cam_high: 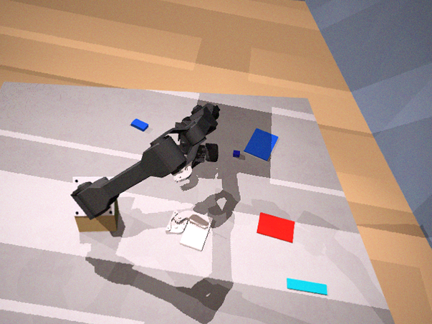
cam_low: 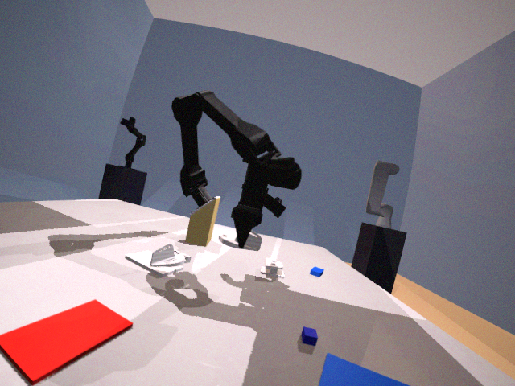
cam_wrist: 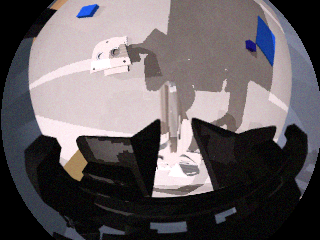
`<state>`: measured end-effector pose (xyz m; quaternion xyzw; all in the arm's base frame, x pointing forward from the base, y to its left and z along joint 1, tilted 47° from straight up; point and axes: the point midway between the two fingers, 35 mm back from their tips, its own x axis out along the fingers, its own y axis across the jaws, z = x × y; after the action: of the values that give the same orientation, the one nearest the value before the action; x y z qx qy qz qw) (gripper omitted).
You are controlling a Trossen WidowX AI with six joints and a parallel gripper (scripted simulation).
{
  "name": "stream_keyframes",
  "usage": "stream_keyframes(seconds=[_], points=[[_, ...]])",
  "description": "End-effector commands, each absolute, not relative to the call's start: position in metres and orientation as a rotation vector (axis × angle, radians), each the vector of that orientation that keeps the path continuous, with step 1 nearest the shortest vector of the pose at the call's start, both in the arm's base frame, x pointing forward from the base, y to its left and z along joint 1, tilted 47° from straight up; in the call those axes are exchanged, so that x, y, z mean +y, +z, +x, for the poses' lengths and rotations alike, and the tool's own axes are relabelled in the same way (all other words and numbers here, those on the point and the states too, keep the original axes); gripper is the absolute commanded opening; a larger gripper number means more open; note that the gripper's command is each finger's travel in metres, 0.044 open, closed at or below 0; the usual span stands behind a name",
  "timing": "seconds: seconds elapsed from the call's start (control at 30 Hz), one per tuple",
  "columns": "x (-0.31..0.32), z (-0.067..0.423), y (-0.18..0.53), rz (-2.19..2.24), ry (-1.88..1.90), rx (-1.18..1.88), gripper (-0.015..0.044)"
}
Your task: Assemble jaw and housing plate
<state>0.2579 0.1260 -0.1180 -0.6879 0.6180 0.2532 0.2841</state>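
Note:
My gripper (cam_low: 241,244) (cam_wrist: 176,122) is shut on the loose white jaw (cam_high: 182,173) (cam_low: 254,240) (cam_wrist: 172,112), holding it above the table. The jaw's long pale part points away between the fingertips in the wrist view. The white base (cam_high: 194,239) (cam_low: 139,258) lies flat, lower in the top view. On it is the mounted jaw (cam_high: 198,221) (cam_low: 162,254), with a raised grey pad. The pins are too small to tell. The white housing plate (cam_low: 266,273) (cam_wrist: 104,61), with two round holes, lies apart on the table. The arm hides it in the top view.
A yellow block (cam_high: 96,223) (cam_low: 202,226) (cam_wrist: 76,166) stands at the arm's foot. Flat red (cam_high: 275,227) (cam_low: 66,336), blue (cam_high: 260,144) (cam_wrist: 265,41) and cyan (cam_high: 306,286) pieces lie around. A small dark blue cube (cam_high: 236,153) (cam_low: 309,335) and a blue block (cam_high: 139,124) (cam_low: 316,271) lie farther off.

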Motion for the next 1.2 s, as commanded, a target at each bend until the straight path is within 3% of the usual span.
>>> stream_keyframes(seconds=[0.0, 1.17], points=[[0.122, 0.26, -0.11, -1.773, 0.584, 1.649, 0.0134], [0.076, 0.258, -0.063, -1.134, -0.134, 1.558, 0.0134]])
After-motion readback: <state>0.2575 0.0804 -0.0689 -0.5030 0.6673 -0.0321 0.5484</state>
